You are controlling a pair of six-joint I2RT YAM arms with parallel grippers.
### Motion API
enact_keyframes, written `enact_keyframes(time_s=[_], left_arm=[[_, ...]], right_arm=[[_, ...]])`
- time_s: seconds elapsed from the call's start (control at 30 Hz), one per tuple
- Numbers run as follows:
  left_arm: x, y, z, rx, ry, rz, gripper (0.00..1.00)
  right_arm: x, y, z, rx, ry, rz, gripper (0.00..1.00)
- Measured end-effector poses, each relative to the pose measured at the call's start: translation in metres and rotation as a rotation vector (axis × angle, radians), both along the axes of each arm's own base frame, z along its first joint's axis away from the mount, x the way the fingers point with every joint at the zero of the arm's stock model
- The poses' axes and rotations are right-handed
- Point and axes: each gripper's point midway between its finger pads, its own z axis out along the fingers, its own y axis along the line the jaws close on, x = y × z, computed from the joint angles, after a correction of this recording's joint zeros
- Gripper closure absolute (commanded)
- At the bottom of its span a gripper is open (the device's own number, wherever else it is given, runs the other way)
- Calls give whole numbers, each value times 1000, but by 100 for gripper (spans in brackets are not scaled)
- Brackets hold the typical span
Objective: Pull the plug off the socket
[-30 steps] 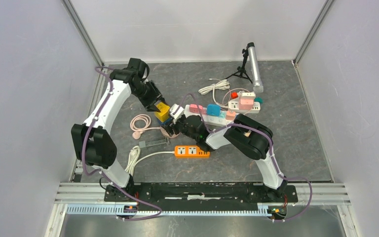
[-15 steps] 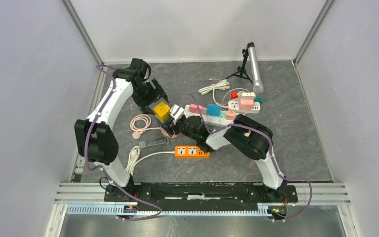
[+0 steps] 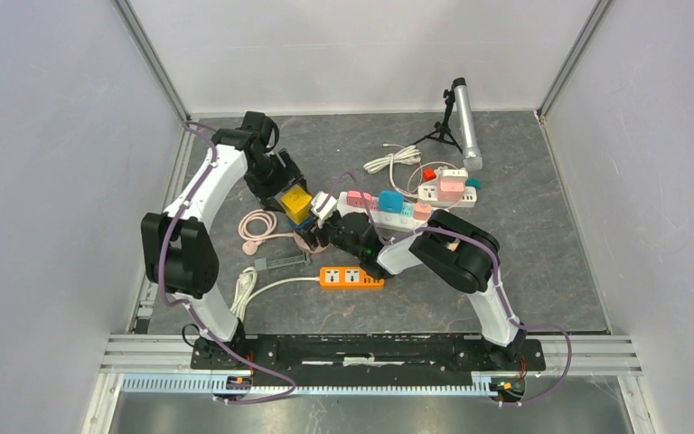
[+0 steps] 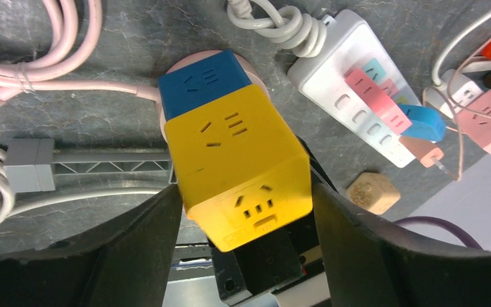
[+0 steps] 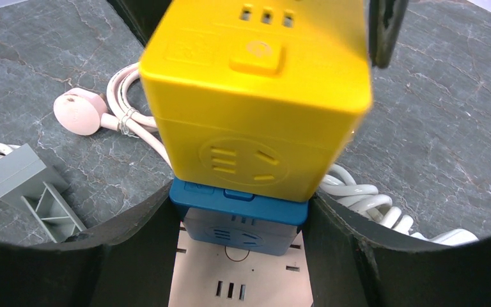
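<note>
A yellow cube plug (image 3: pixel 295 204) (image 4: pixel 236 153) tops a stack, sitting on a blue cube socket (image 5: pixel 240 214) (image 4: pixel 201 83) that rests on a round pink socket (image 5: pixel 236 275). My left gripper (image 4: pixel 246 192) (image 3: pixel 284 188) is open, its black fingers (image 4: pixel 147 256) astride the yellow cube's sides from above. My right gripper (image 5: pixel 240 195) (image 3: pixel 316 235) comes in low from the right, shut on the blue cube with the pink socket also between its fingers. Whether the yellow cube's pins still sit in the blue one is hidden.
A white power strip (image 3: pixel 379 208) (image 4: pixel 351 83) with pink and blue plugs lies right of the stack, a second one (image 3: pixel 447 190) farther right. Around it lie an orange strip (image 3: pixel 352 277), a coiled pink cable (image 3: pixel 257 226), a grey plug (image 4: pixel 29 166), a cork block (image 4: pixel 373 190) and a tripod lamp (image 3: pixel 463 122).
My left gripper let go of the yellow cube and moved a little down. The yellow cube stayed on the stack. The right arm has not moved.
</note>
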Motion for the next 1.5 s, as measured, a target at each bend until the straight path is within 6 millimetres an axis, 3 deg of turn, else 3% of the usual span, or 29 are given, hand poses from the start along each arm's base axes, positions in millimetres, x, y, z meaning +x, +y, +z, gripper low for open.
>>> enact_keyframes(time_s=[0.17, 0.3, 0.37, 0.47, 0.57, 0.73, 1.37, 1.5], left_arm=[[-2, -1, -10, 9, 15, -20, 6], [-2, -2, -16, 17, 27, -25, 9], [-1, -1, -18, 21, 31, -24, 19], [0, 1, -23, 37, 39, -21, 44], [0, 2, -22, 42, 40, -9, 60], [-4, 3, -19, 63, 53, -16, 74], [-8, 0, -9, 10, 110, -6, 91], [-5, -3, -19, -77, 121, 51, 94]], right_arm=[[-1, 1, 1, -7, -16, 5, 100], [-2, 1, 1, -12, -25, 7, 100], [-2, 2, 1, -14, -28, 7, 100], [-2, 2, 1, -18, -34, 6, 100], [-2, 2, 2, -22, -41, -1, 100], [-4, 2, 2, -24, -57, 2, 100], [-5, 0, 7, -24, -109, 3, 100], [-5, -3, 2, -28, -89, -2, 100]])
